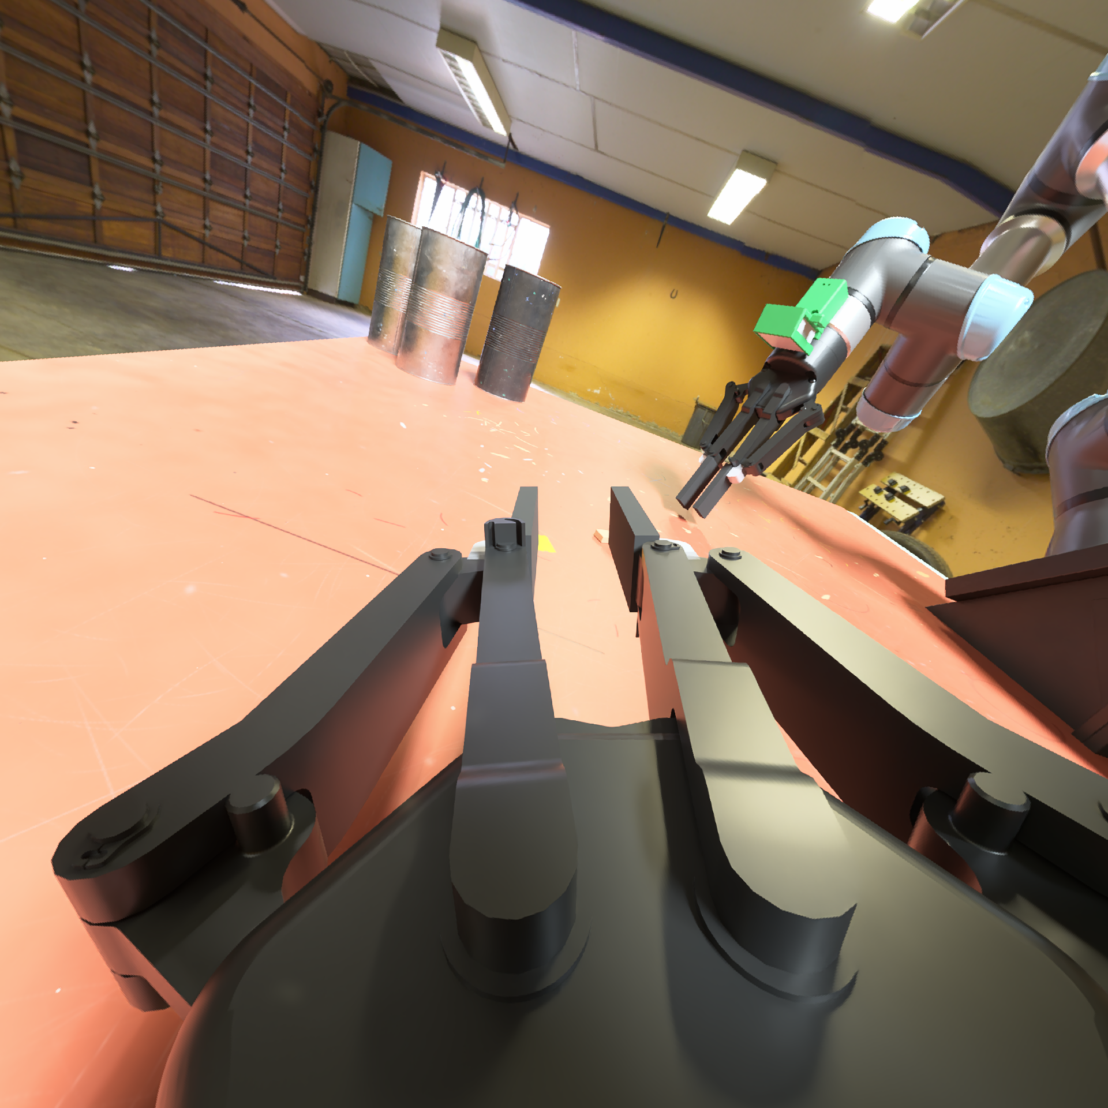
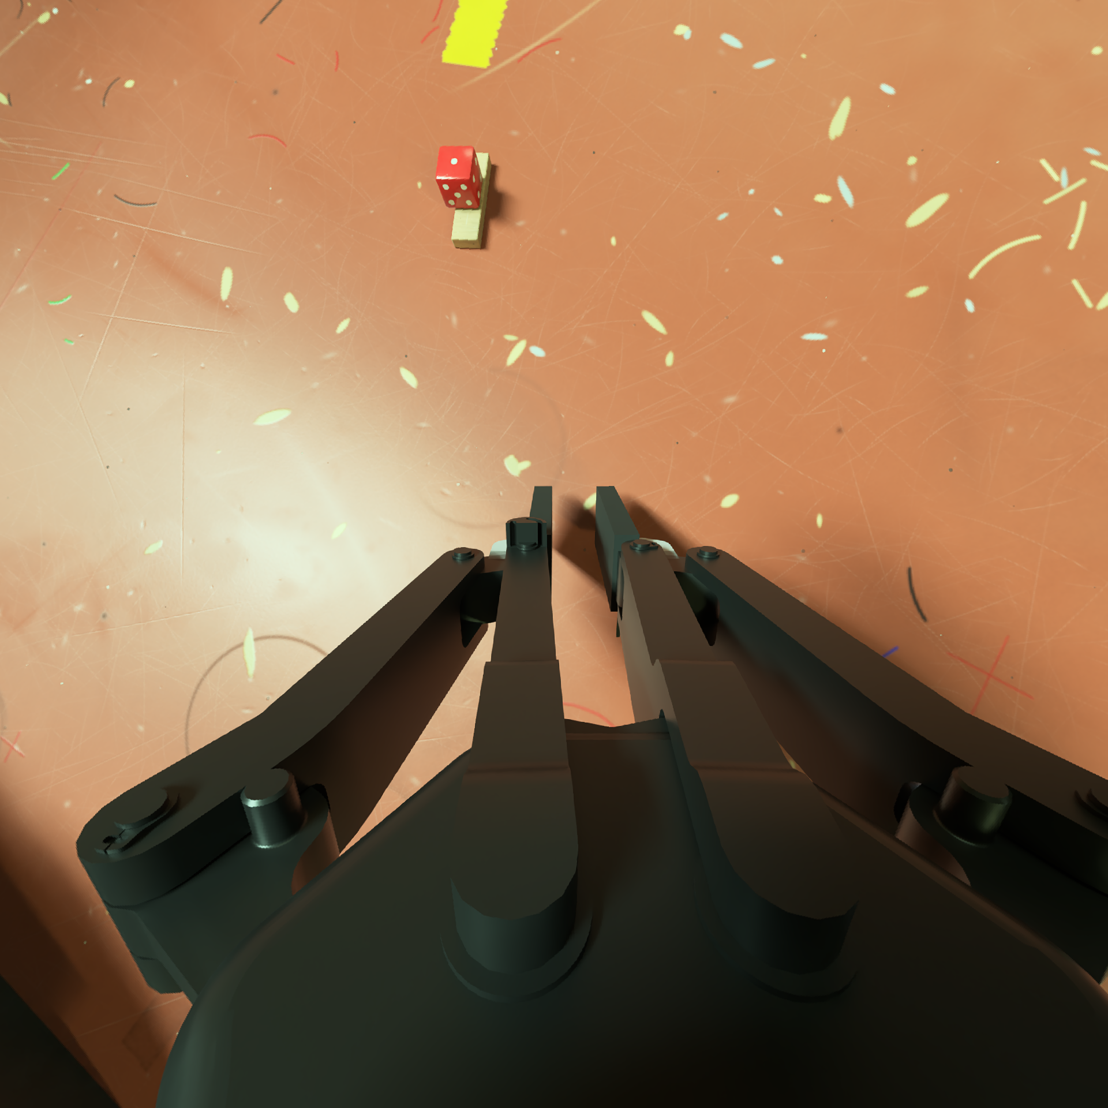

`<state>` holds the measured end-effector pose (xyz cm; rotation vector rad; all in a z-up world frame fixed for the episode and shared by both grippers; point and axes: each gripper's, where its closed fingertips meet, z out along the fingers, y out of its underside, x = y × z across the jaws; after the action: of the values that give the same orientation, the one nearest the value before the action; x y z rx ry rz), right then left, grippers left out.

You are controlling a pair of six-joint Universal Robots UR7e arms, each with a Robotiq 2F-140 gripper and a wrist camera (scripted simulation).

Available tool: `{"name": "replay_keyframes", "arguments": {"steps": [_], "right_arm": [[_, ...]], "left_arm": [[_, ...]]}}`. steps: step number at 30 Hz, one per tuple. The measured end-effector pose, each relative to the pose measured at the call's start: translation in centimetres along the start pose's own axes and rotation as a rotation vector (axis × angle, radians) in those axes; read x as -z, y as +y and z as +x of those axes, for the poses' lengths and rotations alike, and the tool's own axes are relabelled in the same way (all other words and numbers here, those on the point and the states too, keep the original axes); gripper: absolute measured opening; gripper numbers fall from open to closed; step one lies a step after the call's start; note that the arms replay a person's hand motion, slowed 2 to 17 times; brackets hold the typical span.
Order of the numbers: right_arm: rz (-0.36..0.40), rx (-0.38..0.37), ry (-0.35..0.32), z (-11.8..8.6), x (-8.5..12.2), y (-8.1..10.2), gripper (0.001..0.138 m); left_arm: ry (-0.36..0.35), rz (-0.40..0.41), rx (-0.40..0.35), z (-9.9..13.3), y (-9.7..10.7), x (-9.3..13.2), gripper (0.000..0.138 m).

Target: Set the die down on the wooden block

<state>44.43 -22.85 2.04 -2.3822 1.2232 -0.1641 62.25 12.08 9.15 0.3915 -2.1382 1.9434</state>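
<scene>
Three metal drums (image 1: 455, 312) stand at the tabletop's (image 1: 240, 455) far edge, a yellow patch (image 2: 473, 33) at twelve o'clock.

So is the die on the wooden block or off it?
On it: the red die sits atop the wooden block, clear of both grippers.

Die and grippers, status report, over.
Left gripper and right gripper empty, slightly parted. Die resting on wooden block. Nothing in the way.
</scene>
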Motion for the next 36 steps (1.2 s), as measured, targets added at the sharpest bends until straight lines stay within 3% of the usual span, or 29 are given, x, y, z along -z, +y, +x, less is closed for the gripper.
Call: {"name": "replay_keyframes", "arguments": {"steps": [18, 36], "right_arm": [[0.024, 0.012, 0.0, 0.06, 0.12, -0.08, 0.006], [0.028, 0.008, 0.002, 0.15, 0.35, 0.15, 0.006]], "left_arm": [[0.003, 0.014, -0.002, 0.05, -0.14, 0.14, 0.032], [0.009, 0.026, -0.006, 0.15, -0.25, 0.26, 0.032]]}}
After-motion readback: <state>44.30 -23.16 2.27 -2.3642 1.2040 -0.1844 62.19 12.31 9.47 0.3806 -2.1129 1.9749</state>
